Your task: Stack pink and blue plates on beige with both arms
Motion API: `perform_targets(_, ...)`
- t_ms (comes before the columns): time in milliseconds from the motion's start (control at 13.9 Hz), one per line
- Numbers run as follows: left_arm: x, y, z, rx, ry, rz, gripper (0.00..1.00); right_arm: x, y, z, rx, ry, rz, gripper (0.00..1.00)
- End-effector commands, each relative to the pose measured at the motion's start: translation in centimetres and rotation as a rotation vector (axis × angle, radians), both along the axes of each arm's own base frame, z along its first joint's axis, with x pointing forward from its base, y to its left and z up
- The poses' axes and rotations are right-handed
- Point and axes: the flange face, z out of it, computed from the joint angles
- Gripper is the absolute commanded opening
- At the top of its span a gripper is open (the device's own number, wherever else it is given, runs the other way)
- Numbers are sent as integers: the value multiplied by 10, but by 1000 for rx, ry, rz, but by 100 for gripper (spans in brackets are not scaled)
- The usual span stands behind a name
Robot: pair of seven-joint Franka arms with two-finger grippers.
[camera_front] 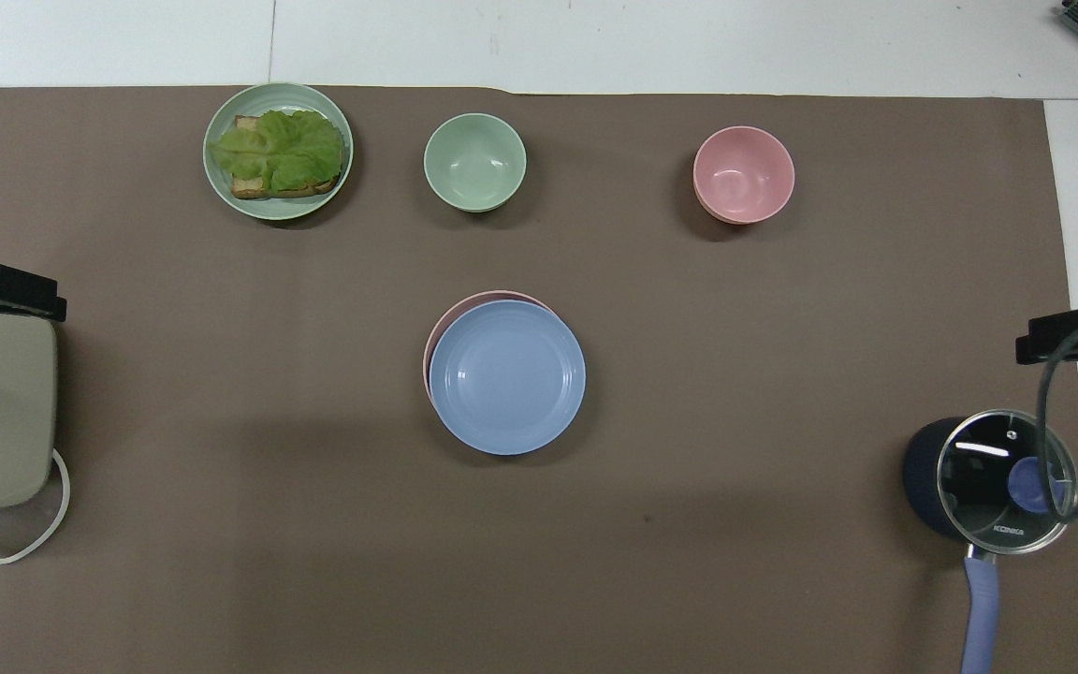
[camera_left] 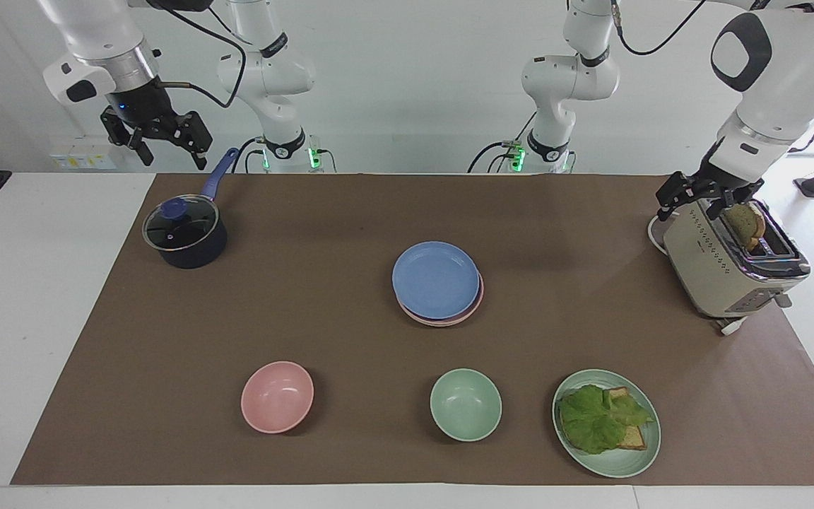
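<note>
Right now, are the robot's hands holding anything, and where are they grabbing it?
Nothing is held. The left end effector hangs open over the toaster; the right end effector hangs open above the pot.

Glossy white arms (camera_left: pixel 767 78), black cables, black gripper (camera_left: pixel 707 201) each, apparently green-lit bases
</note>
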Motion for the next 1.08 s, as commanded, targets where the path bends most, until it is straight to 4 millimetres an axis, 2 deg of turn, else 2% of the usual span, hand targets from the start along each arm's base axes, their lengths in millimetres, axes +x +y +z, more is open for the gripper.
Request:
perform_targets(0,-2,3,5,15,0,-10,100,-2,-2,0,2,10,23,100)
perform_targets(1010,-2,3,5,15,0,-10,100,-5,-1,0,3,10,25,100)
